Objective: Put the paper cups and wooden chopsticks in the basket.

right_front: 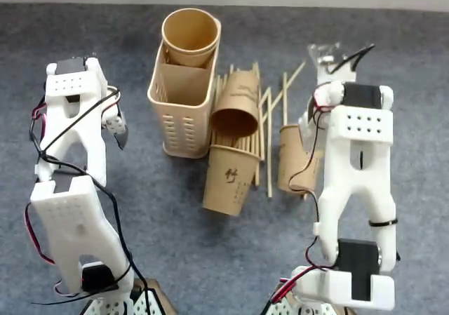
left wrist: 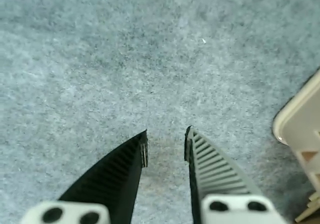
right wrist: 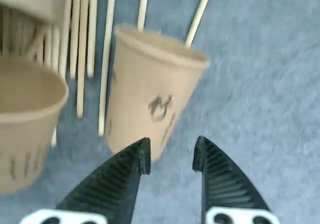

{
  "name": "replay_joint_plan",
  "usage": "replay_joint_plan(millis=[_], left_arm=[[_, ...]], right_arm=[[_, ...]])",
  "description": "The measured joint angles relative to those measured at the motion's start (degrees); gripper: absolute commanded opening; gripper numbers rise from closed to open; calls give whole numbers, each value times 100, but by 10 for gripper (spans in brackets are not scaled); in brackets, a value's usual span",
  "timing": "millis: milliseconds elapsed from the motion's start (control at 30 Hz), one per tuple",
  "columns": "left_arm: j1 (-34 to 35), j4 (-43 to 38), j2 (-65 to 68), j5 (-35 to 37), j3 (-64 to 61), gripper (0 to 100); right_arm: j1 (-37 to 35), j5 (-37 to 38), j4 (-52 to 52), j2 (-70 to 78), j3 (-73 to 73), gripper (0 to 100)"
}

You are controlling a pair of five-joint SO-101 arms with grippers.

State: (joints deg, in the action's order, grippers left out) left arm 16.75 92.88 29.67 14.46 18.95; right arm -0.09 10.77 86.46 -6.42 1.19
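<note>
The left gripper (left wrist: 166, 134) is hanging over bare grey carpet (left wrist: 100, 59), a fuzzy, short-piled surface. Its ribbed black fingers are standing moderately apart, gripping nothing and touching nothing. To its right the basket (right_front: 184, 129) is standing upright. It is a tall, smooth beige plastic box with rounded corners and rows of slots in its wall. A brown upright cup (right_front: 189, 38) is sitting in its far compartment.

Just right of the basket, a tipped cup (right_front: 235, 104) and a near cup (right_front: 230, 178) are lying on their sides over a bundle of wooden chopsticks (right_front: 269, 139) — thin, pale sticks lying roughly parallel on the carpet. Further right, a fourth cup (right wrist: 152, 99), matte tan paper with a rolled rim, is lying on its side too, base toward the right gripper (right wrist: 171, 149) and rim pointing away.

That gripper's fingers are spread partway and holding nothing — one tip is hanging near the cup, though contact cannot be told.
</note>
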Motion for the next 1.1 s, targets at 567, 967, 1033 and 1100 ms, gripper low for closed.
replay_joint_plan(millis=[567, 967, 1033, 1100], left_arm=[[0, 0, 0, 0, 0, 141], [0, 0, 0, 0, 0, 141], [0, 0, 0, 0, 0, 141], [0, 0, 0, 0, 0, 141]], right_arm=[[26, -492, 1301, 4070, -4396, 159], [79, -325, 1310, 2708, -3367, 159], [70, -545, 1187, 2514, -3481, 159], [70, -712, 1064, 2488, -3543, 159]])
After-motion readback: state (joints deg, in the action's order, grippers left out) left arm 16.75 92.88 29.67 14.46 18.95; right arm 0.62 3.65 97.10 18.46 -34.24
